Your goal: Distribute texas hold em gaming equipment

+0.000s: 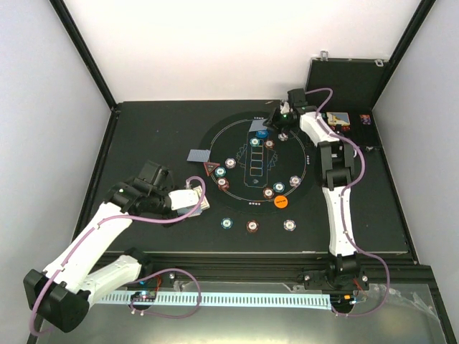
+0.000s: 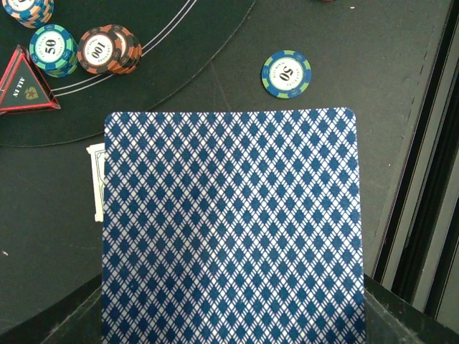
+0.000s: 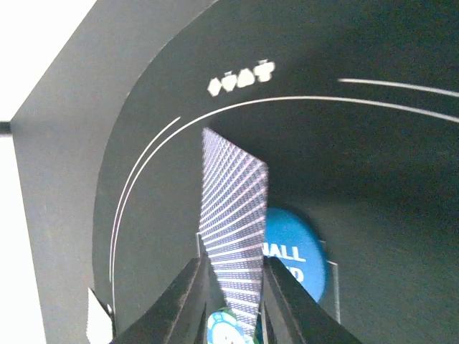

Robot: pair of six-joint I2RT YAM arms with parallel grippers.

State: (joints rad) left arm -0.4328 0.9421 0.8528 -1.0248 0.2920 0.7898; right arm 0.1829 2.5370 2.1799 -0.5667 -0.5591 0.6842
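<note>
Single card, pinched on edge between the pressed-together fingers of the right gripper. Hangs near the far edge of the table, over the far rim of the mat. Points its long axis away from the gripper, with the blue button flat just beyond. Deck gripped in the left gripper toward the near left corner, well apart. Probably leaves the far places to the right arm, being nearer. Shows the pinch only from the right wrist, the whole ring of chips only from above. Hides the left fingers under the deck.
</note>
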